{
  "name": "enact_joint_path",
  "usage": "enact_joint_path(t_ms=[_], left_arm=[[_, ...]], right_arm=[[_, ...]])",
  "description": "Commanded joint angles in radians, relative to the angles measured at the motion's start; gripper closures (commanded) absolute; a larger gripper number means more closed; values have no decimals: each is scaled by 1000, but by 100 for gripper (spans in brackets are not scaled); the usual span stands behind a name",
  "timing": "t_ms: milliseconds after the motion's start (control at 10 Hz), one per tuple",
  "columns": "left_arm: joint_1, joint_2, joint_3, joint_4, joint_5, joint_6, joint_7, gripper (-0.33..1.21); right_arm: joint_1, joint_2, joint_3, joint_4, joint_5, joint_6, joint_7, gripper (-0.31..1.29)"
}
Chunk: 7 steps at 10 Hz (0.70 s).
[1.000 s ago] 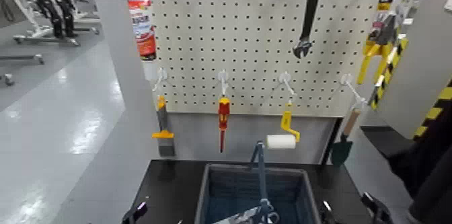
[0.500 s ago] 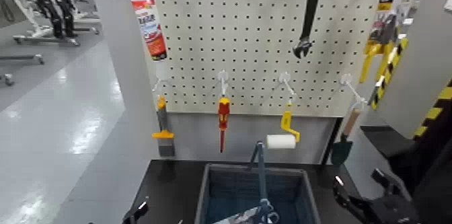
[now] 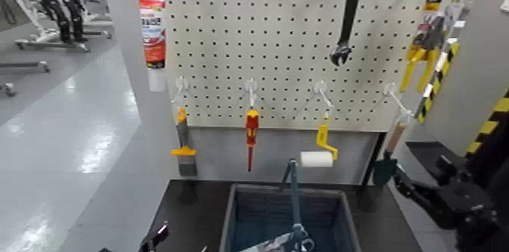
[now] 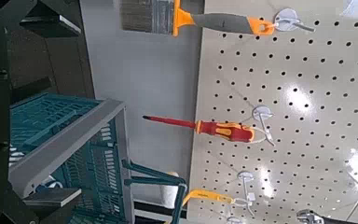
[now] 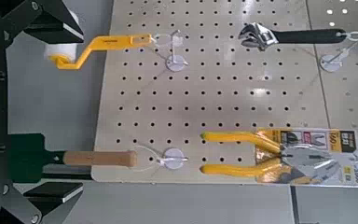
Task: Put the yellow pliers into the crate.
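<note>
- The yellow pliers (image 5: 261, 155) are hanging on the white pegboard (image 5: 196, 93), fixed to a retail card (image 5: 328, 159) with a yellow-black header.
- A black adjustable wrench (image 5: 289, 36) is hanging from another hook on the board.
- A yellow-handled paint roller frame (image 5: 98, 48) is hanging from its own hook.
- A trowel with a wooden handle and green blade (image 5: 61, 158) is hanging on the hook beside the pliers.
- Dark parts of the right gripper (image 5: 39, 112) are framing the view's edge, fingers spread wide.

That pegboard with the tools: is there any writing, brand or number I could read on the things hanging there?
Tube: red and white print, too blurred to read.
Pliers card: yellow-black header with print, only "160" is readable.
Wrench, screwdriver, roller, brush, trowel: no text visible.
Crate: none visible.
Pegboard: no signs.
So only the "160" here can be quoted.
</note>
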<state>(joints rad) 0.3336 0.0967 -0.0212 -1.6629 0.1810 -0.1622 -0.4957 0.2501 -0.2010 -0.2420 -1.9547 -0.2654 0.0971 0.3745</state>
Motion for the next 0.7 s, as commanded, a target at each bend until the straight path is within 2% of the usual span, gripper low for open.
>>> enact_joint_path(t_ms=[100,300,500,700], left_arm=[[-4,1,-3,2,2,1,-1,10],[-10,1,-5,6,2,3,-1,10],[-13,5,-9,8,3,4,-3,10],[-18,6,-11,9,5,4,-3,10]], right_arm=[[-74,-52,-29,-10,-31,64,10,18],[-138,-92,-51,-10,-52,116,24,18],[-198,-127,-54,-3,-60,158,43,17],[-275,-166,-52,33,-101,196,81,18]])
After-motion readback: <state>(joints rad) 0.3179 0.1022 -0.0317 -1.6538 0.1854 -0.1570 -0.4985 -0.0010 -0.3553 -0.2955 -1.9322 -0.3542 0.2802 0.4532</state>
